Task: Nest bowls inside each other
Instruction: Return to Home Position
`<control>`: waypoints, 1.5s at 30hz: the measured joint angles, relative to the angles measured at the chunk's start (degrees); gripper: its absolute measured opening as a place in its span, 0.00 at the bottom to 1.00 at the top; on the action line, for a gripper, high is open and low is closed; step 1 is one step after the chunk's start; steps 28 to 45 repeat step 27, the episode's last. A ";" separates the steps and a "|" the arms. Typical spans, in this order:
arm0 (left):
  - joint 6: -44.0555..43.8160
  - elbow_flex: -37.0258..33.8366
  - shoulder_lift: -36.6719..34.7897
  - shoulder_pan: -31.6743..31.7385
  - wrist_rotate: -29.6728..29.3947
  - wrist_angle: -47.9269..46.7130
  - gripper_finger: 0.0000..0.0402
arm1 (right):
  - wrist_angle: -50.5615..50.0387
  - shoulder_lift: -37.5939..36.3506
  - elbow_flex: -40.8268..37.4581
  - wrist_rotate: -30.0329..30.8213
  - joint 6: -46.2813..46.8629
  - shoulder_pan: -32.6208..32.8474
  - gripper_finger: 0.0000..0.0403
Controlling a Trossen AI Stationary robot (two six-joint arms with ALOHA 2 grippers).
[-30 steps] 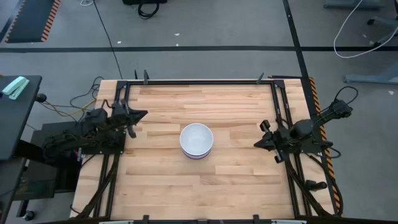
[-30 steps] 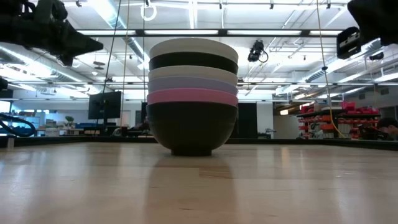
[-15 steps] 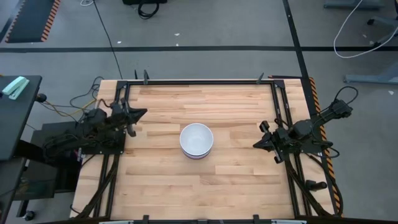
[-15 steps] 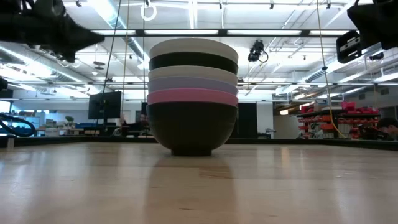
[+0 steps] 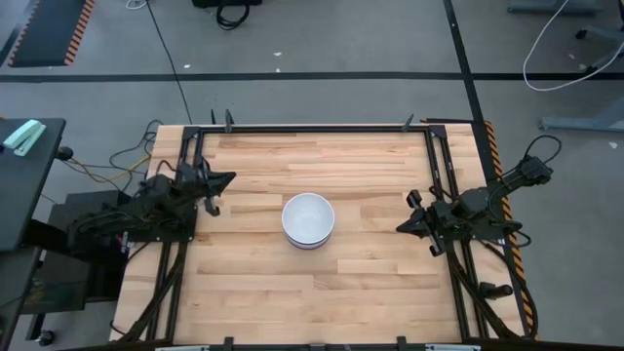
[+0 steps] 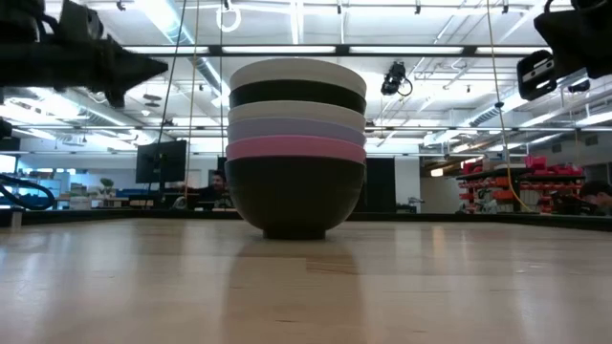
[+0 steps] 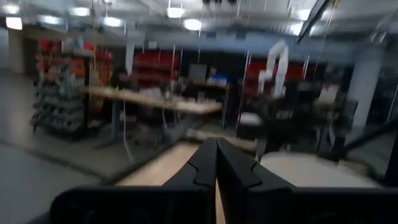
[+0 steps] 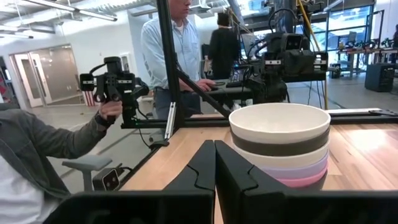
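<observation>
The six bowls [image 5: 308, 219] stand nested at the middle of the table [image 5: 322, 292], with the left hand [image 5: 226, 178] and right hand [image 5: 400, 227] clenched empty at its side edges — a stray arm sweep could topple the stack.

Bright, even overhead light. Ceiling strip lamps [image 6: 430, 49] behind the left gripper [image 6: 159, 69] made it a dark silhouette. Soft sheen on table [image 6: 459, 287] w/ faint shadow under bowls [image 6: 296, 143], well ahead of gripper. Left wrist view was dimmer.

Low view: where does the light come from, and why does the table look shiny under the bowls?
Low view: ceiling strip lights face the camera, and the table faintly mirrors the stack of bowls. High view: even light, only a soft shadow.
</observation>
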 joint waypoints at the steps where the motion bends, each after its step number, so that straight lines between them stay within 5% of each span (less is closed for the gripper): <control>1: 0.23 0.00 0.00 0.00 -0.05 -1.80 0.03 | -0.29 0.00 0.02 0.00 -0.05 0.00 0.02; 11: -0.81 -0.02 0.07 0.02 -0.48 -13.30 0.03 | -7.20 0.00 0.04 0.00 3.72 -0.02 0.02; 45: -0.82 0.04 0.07 0.02 -0.48 -13.73 0.10 | -7.57 0.02 0.04 0.01 4.09 -0.02 0.03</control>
